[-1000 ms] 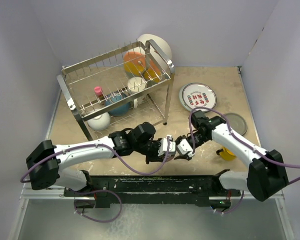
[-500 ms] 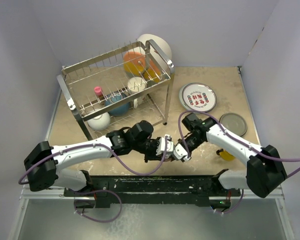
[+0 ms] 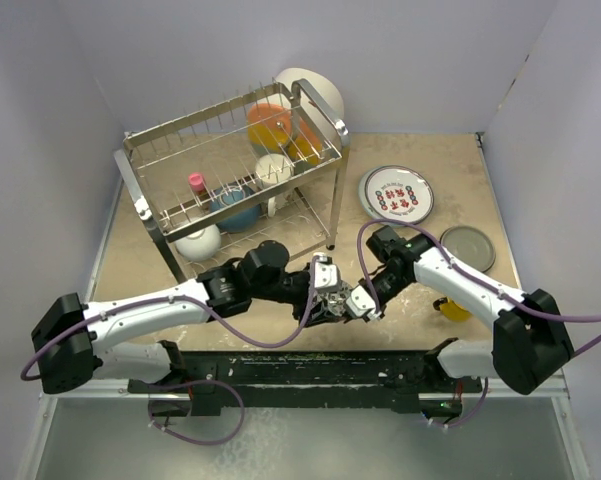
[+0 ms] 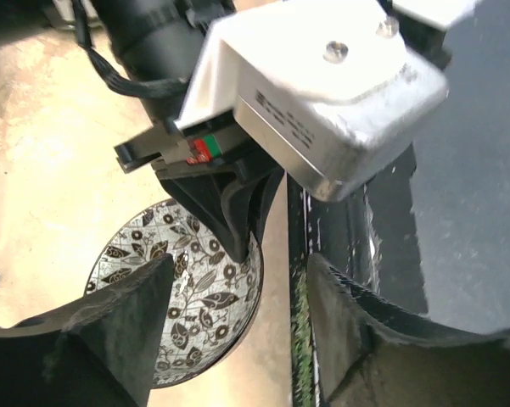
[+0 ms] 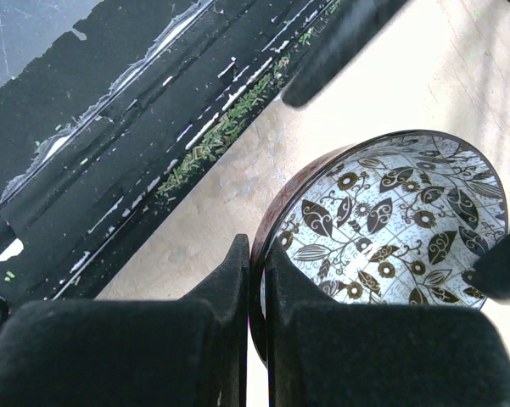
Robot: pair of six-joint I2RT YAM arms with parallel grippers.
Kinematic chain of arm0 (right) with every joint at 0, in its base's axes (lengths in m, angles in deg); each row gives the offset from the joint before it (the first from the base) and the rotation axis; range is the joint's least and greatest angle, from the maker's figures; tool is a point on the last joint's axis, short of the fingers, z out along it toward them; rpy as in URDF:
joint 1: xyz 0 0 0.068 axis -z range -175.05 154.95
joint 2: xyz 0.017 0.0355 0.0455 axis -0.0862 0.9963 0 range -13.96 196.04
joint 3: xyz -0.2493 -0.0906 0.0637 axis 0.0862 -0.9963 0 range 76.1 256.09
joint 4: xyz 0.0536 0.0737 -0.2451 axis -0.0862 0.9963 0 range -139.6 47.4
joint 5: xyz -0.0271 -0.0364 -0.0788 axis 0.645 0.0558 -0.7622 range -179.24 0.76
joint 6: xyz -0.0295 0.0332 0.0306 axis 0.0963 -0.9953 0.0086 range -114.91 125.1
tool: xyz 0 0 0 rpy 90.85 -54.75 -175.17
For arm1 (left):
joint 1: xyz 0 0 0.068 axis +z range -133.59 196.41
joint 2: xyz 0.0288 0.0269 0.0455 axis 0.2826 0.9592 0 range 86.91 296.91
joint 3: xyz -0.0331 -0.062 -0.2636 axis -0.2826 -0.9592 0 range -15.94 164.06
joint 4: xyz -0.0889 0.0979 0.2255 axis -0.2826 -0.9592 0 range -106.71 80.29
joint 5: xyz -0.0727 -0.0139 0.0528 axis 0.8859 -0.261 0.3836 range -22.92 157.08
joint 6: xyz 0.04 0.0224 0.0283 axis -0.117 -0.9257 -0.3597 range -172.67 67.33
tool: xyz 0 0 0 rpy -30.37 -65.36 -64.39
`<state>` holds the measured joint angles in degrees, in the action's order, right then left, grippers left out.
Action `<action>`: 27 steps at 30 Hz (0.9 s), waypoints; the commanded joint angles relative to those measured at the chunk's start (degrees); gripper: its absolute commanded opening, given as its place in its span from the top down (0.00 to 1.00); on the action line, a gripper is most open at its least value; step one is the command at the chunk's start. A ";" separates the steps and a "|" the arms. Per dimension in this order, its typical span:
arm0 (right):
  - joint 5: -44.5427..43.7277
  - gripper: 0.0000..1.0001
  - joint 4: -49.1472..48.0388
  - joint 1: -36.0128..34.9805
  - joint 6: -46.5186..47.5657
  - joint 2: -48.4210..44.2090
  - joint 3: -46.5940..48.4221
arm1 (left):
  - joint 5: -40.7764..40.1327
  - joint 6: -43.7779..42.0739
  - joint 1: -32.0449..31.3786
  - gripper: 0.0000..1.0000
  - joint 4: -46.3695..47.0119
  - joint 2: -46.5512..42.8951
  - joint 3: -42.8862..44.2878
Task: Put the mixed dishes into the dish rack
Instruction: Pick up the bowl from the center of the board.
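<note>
The small grey-patterned bowl, white inside with dark leaves and a dark rim, is tilted just above the tan table near the front edge. My right gripper is shut on its rim, one finger inside and one outside. In the left wrist view the same bowl sits to the left between the jaws of my open left gripper, which does not touch it. From above, the left gripper and right gripper meet and hide the bowl. The dish rack stands at the back left.
The rack holds orange dishes, a pale mug, a blue bowl and a pink piece; a white bowl sits at its base. On the table lie a red-lettered plate, a grey plate and a yellow cup.
The right gripper moved in and shut on the bowl's rim. The left gripper then opened, let the bowl go and rose slightly.
</note>
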<state>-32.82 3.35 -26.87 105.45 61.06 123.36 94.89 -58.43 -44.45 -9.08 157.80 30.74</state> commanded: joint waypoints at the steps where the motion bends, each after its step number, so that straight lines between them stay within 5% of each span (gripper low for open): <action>1: 3.02 1.00 1.68 0.08 0.10 -0.86 2.57 | -3.06 8.10 0.22 0.30 9.62 -4.21 -0.99; 13: 3.75 1.00 3.71 6.93 0.17 -5.67 3.64 | -12.06 34.44 0.14 0.28 22.83 -14.42 -9.57; 23: 4.15 1.00 5.59 15.08 -1.00 -7.77 5.33 | -25.05 57.35 0.22 0.29 26.42 -10.50 -15.27; 27: 3.07 1.00 3.19 15.45 -6.65 -7.39 6.03 | -26.83 67.57 0.29 0.27 36.88 -7.88 -21.04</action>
<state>-32.38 8.09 -11.87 103.16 54.27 126.03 72.25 -4.47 -44.34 15.94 148.12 14.28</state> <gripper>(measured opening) 0.042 0.724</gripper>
